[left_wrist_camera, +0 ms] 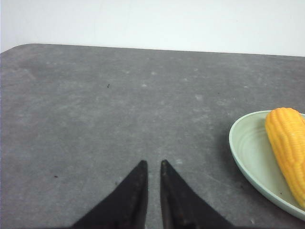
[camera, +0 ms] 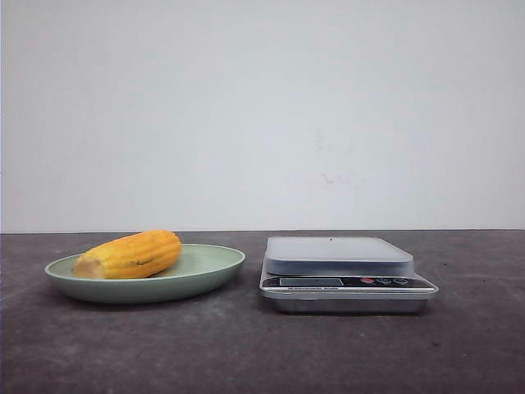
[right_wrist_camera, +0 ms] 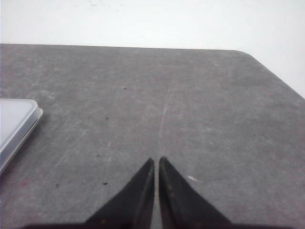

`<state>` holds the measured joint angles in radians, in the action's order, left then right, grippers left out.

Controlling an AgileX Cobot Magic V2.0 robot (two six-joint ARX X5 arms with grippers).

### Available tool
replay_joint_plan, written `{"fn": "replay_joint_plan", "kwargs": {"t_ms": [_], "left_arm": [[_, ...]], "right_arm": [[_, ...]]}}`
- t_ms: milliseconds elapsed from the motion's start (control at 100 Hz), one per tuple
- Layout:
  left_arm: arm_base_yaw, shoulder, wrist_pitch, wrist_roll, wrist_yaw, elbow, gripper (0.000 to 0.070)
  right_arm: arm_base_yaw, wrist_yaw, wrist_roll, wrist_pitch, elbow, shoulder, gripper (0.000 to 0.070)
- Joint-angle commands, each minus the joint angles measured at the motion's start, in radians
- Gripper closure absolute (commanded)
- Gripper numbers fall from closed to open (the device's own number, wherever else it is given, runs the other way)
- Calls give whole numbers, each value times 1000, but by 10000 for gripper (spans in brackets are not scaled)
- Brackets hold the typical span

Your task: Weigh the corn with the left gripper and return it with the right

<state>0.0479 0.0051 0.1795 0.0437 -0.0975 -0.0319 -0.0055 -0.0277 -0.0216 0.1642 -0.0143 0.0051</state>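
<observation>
1. Table point(camera: 246, 353): dark grey, mottled surface before a plain white wall point(camera: 262, 107); it carries everything you see listed below.

2. Kitchen scale point(camera: 348, 273): silver, with a flat pale platform and a dark front panel with display and buttons. You find it on the right of the front view, just beside the plate, not touching it. Nothing lies on the platform.

3. Plate point(camera: 209, 267): shallow, pale green, on the left of the front view.

4. Corn point(camera: 129, 254): yellow-orange cob lying on its side in the plate, pale cut end toward the left.

5. Left gripper point(left_wrist_camera: 153, 164): black tapered fingers nearly together, a narrow slit between the tips, holding nothing; above bare table, near the plate's rim.

6. Right gripper point(right_wrist_camera: 156, 161): your second claw, fingers almost touching, empty, over bare table beside the scale's corner.
</observation>
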Motion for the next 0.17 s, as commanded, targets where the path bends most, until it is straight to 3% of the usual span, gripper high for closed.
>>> {"fn": "replay_joint_plan", "kwargs": {"t_ms": [0,160], "left_arm": [[-2,-2,5,-8,4,18,700],[-2,-2,5,-8,4,18,700]], "right_arm": [[3,1,3,-9,4,-1,689],[3,1,3,-9,4,-1,689]]}}
